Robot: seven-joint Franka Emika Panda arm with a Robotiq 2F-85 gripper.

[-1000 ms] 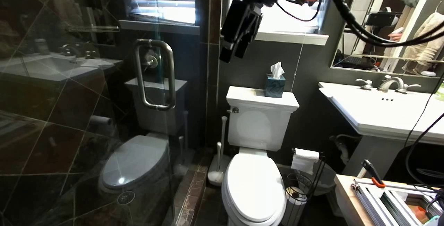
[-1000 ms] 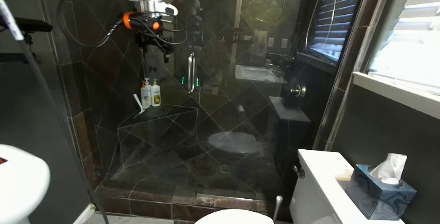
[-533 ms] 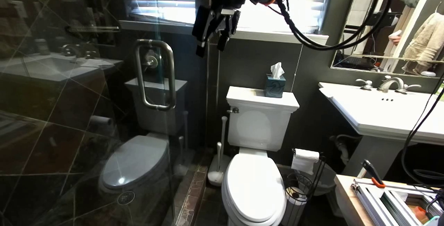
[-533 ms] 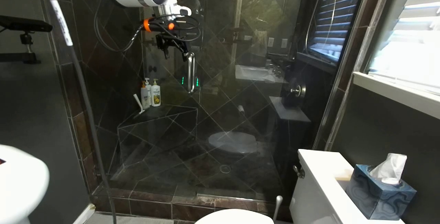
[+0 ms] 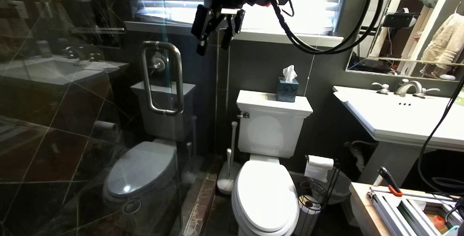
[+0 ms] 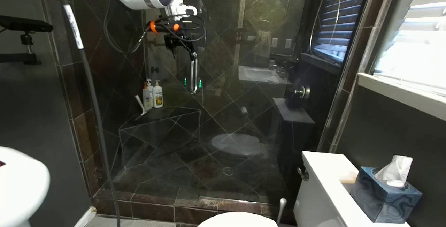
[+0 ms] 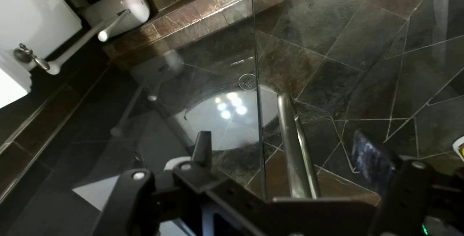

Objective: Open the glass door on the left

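The gripper [image 5: 213, 46] is held in the air near the upper end of the chrome loop handle [image 5: 179, 80], its two fingers [image 7: 203, 147] spread wide apart and nothing gripped; in the wrist view the handle is framed between them, with a gap seen on each side. The glass door [image 6: 174, 136], through which the handle is mounted, is seen standing closed, lined up with the glass panel [image 7: 214, 73] next to it. In an exterior view the door is placed to the left of the toilet [image 5: 266, 192], on whose tank [image 5: 272, 131] a tissue box [image 5: 287, 90] is set.
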